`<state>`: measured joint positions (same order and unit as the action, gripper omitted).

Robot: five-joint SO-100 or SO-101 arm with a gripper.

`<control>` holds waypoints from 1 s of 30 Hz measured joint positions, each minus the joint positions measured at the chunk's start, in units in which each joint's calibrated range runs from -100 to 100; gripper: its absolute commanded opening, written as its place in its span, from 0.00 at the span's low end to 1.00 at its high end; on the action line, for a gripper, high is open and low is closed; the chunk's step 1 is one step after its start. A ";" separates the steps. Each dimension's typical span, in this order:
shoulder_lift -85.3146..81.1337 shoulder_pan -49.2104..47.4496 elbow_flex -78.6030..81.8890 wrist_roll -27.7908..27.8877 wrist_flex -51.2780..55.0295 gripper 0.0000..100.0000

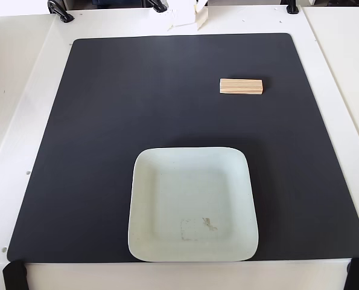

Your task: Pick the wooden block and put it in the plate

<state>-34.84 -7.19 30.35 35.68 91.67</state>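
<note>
Fixed view, looking down on a white table [22, 72] covered by a large black mat [107, 121]. A small wooden block [241, 87] lies flat on the mat toward the upper right, long side running left to right. A pale square plate [161, 175] with a faint smudge inside sits on the mat near the bottom centre, well apart from the block. The gripper is out of view, so its state cannot be told.

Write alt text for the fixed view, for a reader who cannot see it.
A small wooden block lies flat on a black mat, up and to the right of an empty pale square plate near the mat's front edge. The mat covers a white table; no robot arm or gripper is in view.
</note>
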 measured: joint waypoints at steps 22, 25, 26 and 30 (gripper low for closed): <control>22.03 -3.67 0.44 -40.48 -19.64 0.21; 22.12 -6.66 1.05 -42.98 -19.64 0.30; 22.12 -7.44 1.05 -43.92 -19.64 0.30; 22.20 -10.24 1.14 -46.43 -19.64 0.30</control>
<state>-12.63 -17.43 31.49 -10.75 72.02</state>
